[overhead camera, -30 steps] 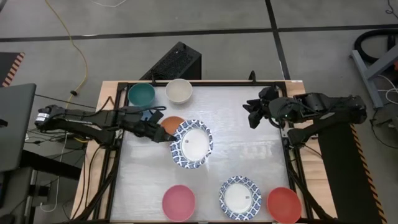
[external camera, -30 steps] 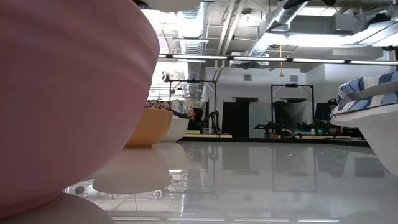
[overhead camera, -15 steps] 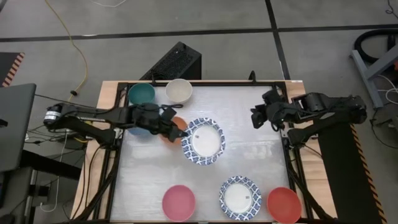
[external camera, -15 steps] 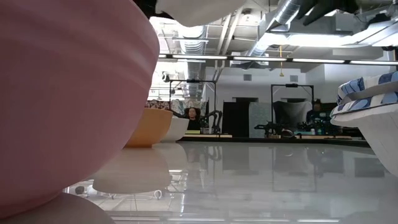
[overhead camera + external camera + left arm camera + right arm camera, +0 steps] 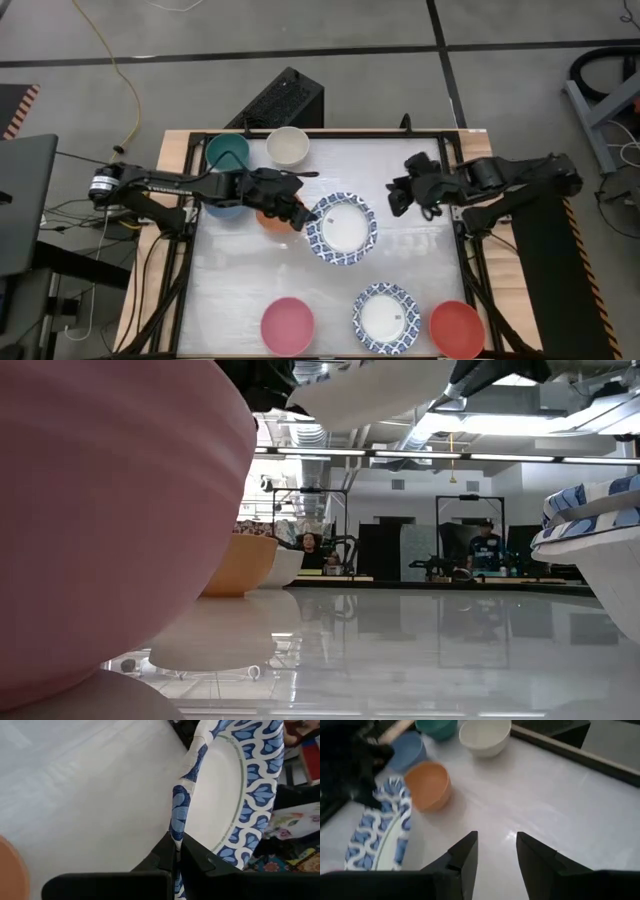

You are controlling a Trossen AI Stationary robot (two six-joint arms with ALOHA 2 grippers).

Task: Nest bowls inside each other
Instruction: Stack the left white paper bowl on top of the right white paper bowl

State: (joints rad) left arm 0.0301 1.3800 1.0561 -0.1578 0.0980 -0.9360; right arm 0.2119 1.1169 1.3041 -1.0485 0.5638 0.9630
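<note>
Left gripper [image 5: 303, 217] clamped on rim of patterned bowl [image 5: 342, 228], fingers [image 5: 165, 855] pinched together over blue-and-white edge. Bowl held up off table [image 5: 420, 270] near centre, white inside facing up in high view, tilted; rim runs away from gripper toward right arm. Right gripper [image 5: 398, 200] just beside bowl's far edge, fingers [image 5: 465, 857] apart, holding nothing. Orange bowl [image 5: 268, 218], blue bowl [image 5: 406, 750], teal bowl [image 5: 227, 150], cream bowl [image 5: 287, 146] behind; pink bowl [image 5: 287, 325], second patterned bowl [image 5: 385, 317], red bowl [image 5: 457, 329] at front edge.

No lettering, label, brand or number is legible on any bowl, on either arm, on the bench or in the room behind it.
</note>
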